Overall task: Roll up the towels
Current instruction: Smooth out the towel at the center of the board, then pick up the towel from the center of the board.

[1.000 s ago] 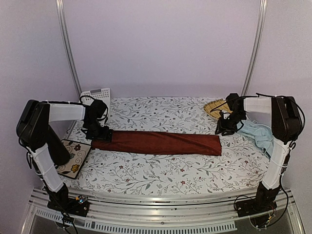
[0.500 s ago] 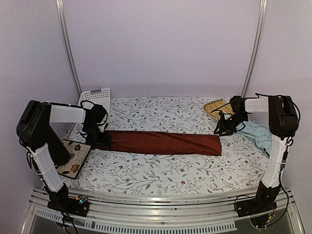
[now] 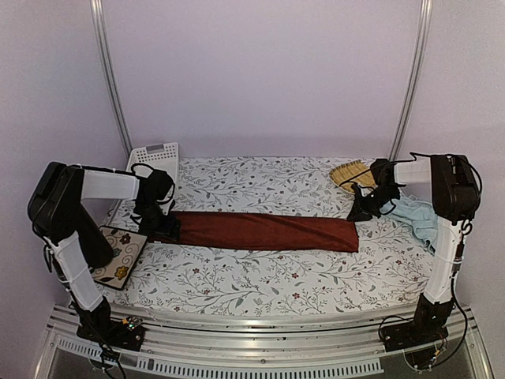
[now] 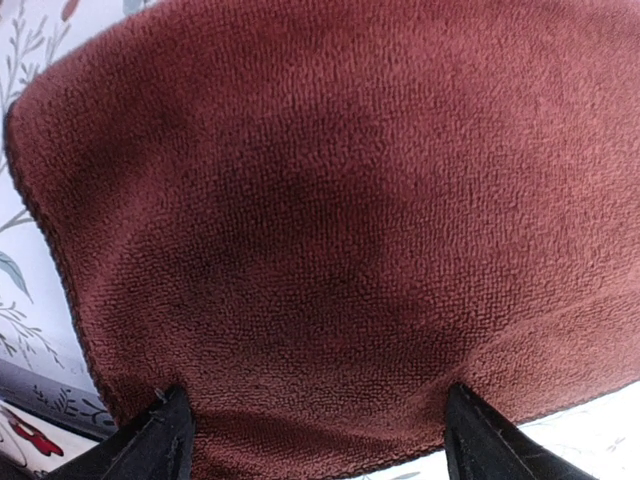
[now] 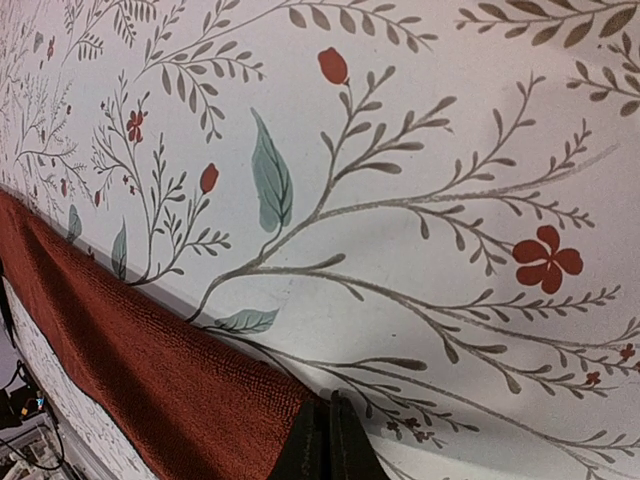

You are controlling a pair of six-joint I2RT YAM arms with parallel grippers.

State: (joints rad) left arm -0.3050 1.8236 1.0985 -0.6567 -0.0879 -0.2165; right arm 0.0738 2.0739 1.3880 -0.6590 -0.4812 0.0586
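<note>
The dark red towel (image 3: pixel 260 231) lies flat as a long strip across the middle of the floral table cover. My left gripper (image 3: pixel 163 227) is down at its left end. In the left wrist view the red towel (image 4: pixel 330 220) fills the picture and the left gripper (image 4: pixel 318 445) stands open, one fingertip (image 4: pixel 160 440) at each side of the towel's end. My right gripper (image 3: pixel 360 212) is at the strip's far right corner. In the right wrist view the right gripper (image 5: pixel 328 425) is shut, pinching the corner of the red towel (image 5: pixel 170 380). The light blue towel (image 3: pixel 418 217) lies crumpled at the right edge.
A yellow woven mat (image 3: pixel 347 172) sits at the back right, just behind the right gripper. A white plastic basket (image 3: pixel 155 153) leans at the back left. A flowered square pad (image 3: pixel 118 254) lies by the left arm. Purple walls enclose the table.
The right gripper's jaws have closed at the towel's far right corner. The left gripper has settled lower over the towel's left end and stays open.
</note>
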